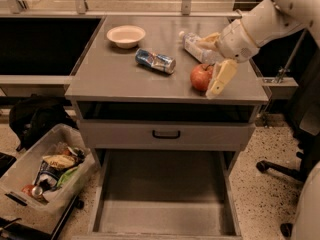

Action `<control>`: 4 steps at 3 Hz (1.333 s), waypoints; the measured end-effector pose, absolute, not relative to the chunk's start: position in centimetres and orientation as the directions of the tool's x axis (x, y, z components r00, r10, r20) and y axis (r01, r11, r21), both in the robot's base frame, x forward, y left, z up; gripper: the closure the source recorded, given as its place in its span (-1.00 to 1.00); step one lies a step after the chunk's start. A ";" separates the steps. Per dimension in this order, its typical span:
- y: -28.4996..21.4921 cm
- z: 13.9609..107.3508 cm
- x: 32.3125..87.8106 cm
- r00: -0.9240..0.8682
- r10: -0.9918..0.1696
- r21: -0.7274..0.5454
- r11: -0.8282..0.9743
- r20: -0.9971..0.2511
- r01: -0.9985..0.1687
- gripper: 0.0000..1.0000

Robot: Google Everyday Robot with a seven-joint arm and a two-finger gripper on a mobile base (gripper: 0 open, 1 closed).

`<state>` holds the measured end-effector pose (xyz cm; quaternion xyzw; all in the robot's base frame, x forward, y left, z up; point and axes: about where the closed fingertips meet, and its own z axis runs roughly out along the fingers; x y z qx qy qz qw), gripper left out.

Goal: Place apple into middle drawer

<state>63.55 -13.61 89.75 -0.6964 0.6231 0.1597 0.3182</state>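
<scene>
well, i saw my gripper spread wide, holding nothing, right beside the round glossy red apple on the smooth grey tabletop; the flat-floored metal middle drawer stood open below.

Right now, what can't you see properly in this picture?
All in the camera view:
- The apple: its right side is hidden by the near finger of the open hand beside it. Touching or not, I cannot tell.
- The plastic bottle: partly behind the hand.
- The middle drawer: its front is cut off by the bottom edge.
- The can: label too small to read.
</scene>
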 end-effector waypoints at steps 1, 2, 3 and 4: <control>-10.3 85.7 63.3 0.160 -0.783 -0.185 -0.059 -0.601 -0.981 -1.00; -10.3 85.7 63.3 0.160 -0.783 -0.185 -0.059 -0.601 -0.981 -1.00; -10.7 85.7 64.7 0.147 -0.786 -0.178 -0.048 -0.601 -0.983 -1.00; -11.5 85.6 67.7 0.118 -0.786 -0.163 -0.022 -0.606 -0.986 -1.00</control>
